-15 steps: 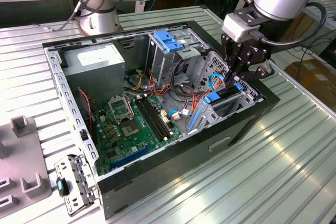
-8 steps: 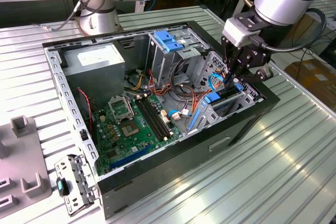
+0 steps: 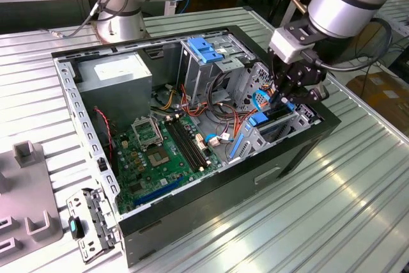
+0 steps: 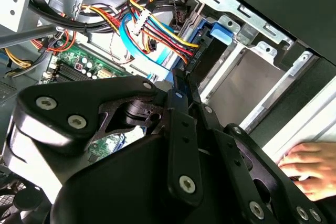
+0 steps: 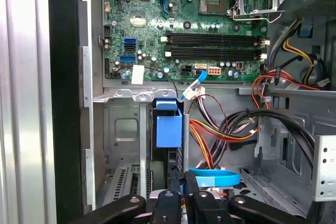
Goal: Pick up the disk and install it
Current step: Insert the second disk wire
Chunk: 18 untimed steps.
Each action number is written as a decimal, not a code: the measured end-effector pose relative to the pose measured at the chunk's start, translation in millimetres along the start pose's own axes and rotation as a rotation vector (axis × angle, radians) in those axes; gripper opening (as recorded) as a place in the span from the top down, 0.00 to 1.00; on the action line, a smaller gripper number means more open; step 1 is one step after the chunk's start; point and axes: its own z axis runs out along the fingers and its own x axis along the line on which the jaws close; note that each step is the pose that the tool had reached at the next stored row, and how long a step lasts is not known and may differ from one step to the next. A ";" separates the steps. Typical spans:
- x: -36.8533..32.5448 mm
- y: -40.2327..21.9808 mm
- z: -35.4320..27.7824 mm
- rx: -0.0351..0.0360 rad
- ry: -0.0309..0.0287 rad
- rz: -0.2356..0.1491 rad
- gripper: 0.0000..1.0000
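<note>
One disk (image 5: 169, 129) is seen on edge in the drive bay (image 5: 126, 145) at the case's front corner, its long axis running down into the bay, directly below the gripper (image 5: 181, 195); the jaws are drawn close on its upper edge; whether it is fully seated cannot be told; the motherboard (image 5: 184, 24) lies beyond.

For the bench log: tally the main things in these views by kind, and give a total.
computer case: 1
motherboard: 1
grey power supply box: 1
disk: 1
gripper, closed on the disk: 1
person's hand: 1
loose metal bracket beside the case: 1
Total: 7
</note>
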 end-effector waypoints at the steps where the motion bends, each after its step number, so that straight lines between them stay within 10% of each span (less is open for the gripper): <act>1: 0.6 0.0 0.3 0.0000 -0.0016 0.000 0.84; 4: 3.1 -0.2 0.8 0.0000 -0.0155 0.001 0.84; 15: 5.9 -2.6 1.2 0.0001 -0.0190 0.001 0.84; 18: 8.6 -2.7 1.0 0.0001 -0.0398 0.003 0.84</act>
